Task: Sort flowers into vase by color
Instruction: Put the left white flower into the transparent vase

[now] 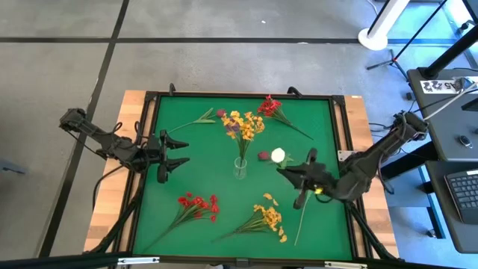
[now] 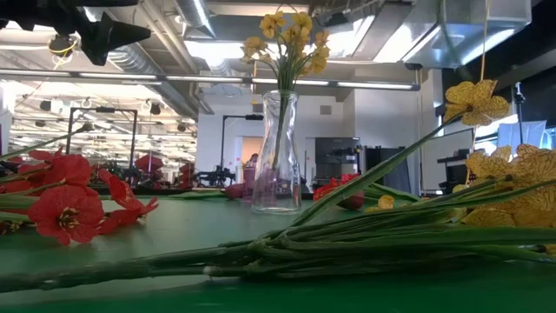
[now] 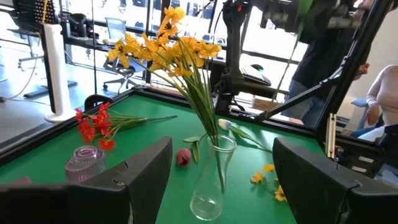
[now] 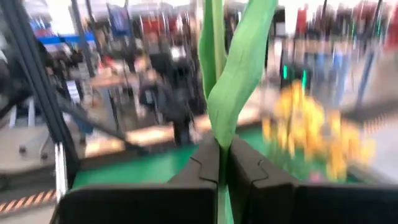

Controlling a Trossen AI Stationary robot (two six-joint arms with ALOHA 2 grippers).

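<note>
A clear glass vase [image 1: 240,167] stands mid-table and holds yellow flowers [image 1: 243,124]; it also shows in the left wrist view [image 3: 211,180]. Red clusters lie at the far side [image 1: 270,107] and near left [image 1: 198,204]. A yellow-orange cluster [image 1: 267,218] lies near the front. A maroon bud [image 1: 263,155] lies beside the white tulip bud [image 1: 278,155]. My right gripper [image 1: 299,183] is shut on the tulip's green stem, right of the vase. My left gripper [image 1: 175,161] is open and empty, left of the vase, its fingers pointing at it. My right gripper pinches the white tulip's green stem [image 4: 219,140] between its two shut fingers, where a leaf [image 4: 239,81] branches off, about midway along. The fingers lie across the stem. The lower stem [image 1: 300,220] hangs down below the fingers. Whether the flower is clear of the mat, I cannot tell.
A small pink glass jar [image 3: 85,163] stands on the far side of the vase. A stem with a dark bud [image 1: 200,117] lies at the far left. A raised black frame [image 1: 146,142] borders the green mat. People show beyond the table [image 3: 379,93].
</note>
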